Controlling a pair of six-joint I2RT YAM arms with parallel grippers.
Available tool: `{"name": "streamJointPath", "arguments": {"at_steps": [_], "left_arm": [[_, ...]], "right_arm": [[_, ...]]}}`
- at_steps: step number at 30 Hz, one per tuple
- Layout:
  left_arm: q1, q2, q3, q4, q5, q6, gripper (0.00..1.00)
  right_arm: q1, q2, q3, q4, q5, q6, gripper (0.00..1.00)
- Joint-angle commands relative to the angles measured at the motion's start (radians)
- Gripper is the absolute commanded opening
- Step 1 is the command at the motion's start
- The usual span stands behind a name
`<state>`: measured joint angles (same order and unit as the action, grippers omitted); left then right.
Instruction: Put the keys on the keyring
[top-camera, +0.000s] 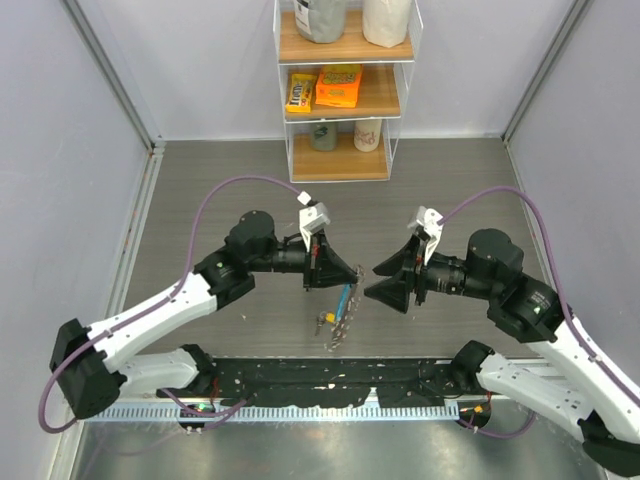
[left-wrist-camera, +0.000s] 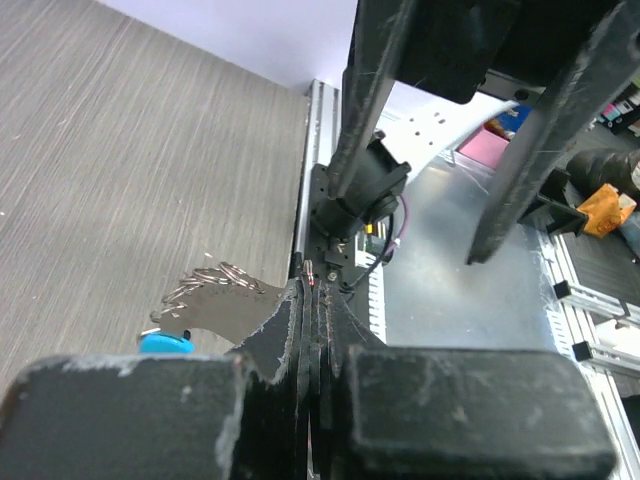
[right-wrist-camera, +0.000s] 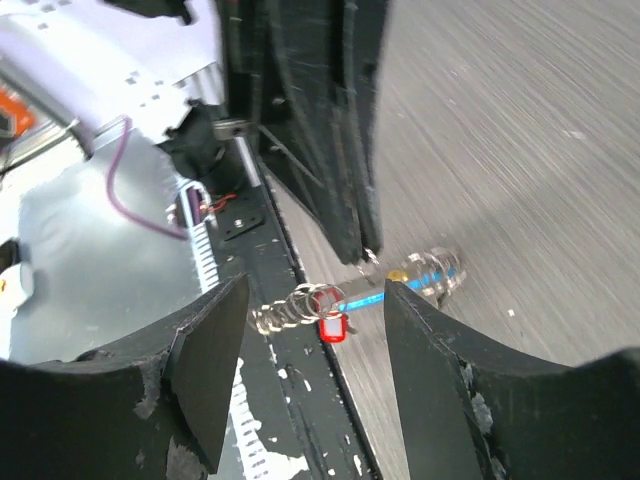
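the left gripper (top-camera: 354, 277) has its jaws pressed together, only a hairline slit showing between them in its own wrist view (left-wrist-camera: 310, 300). the silvery edge of the keyring (left-wrist-camera: 215, 298) meets the tips of those fingers, so it appears pinched there, though the contact itself is tiny and partly hidden. from that point the keyring (top-camera: 340, 310) trails toward the near edge of the grey table (top-camera: 220, 190). its blue tag (top-camera: 345, 297) sits just under the gripper's tip, with a jagged cluster of metal beyond it. whether the far end rests on the table or hangs clear cannot be told.

the right gripper (top-camera: 371, 282) faces the left one from just beside it, jaws spread wide and closed on nothing. in its wrist view the two black fingers (right-wrist-camera: 205, 360) frame the scene. the shut left gripper (right-wrist-camera: 362, 245) comes down between them from above, apart from both pads. below it lies the keyring (right-wrist-camera: 295, 303), with the blue tag (right-wrist-camera: 405, 284) running off to the right.

the keys are bunched along the ring. a red-tagged key (right-wrist-camera: 332, 328) sits by the coiled wire, and a yellow-headed key (right-wrist-camera: 397, 272) lies close to the blue tag. whether either is threaded on the wire or merely lying against it is too small to tell.
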<state>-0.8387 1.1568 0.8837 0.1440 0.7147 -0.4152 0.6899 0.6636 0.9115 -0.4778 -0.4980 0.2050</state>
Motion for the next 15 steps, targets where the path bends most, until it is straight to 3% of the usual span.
{"name": "streamJointPath", "arguments": {"at_steps": [1, 5, 15], "left_arm": [[-0.016, -0.106, 0.006, -0.035, 0.034, 0.026, 0.00], [-0.036, -0.184, 0.011, -0.115, 0.034, 0.045, 0.00], [-0.065, -0.278, 0.054, -0.225, 0.046, 0.069, 0.00]], "right_arm": [[0.130, 0.076, 0.176, -0.152, -0.005, -0.165, 0.62], [0.158, 0.102, 0.228, -0.162, -0.004, -0.190, 0.62], [0.174, 0.163, 0.311, -0.153, -0.164, -0.196, 0.63]]}}
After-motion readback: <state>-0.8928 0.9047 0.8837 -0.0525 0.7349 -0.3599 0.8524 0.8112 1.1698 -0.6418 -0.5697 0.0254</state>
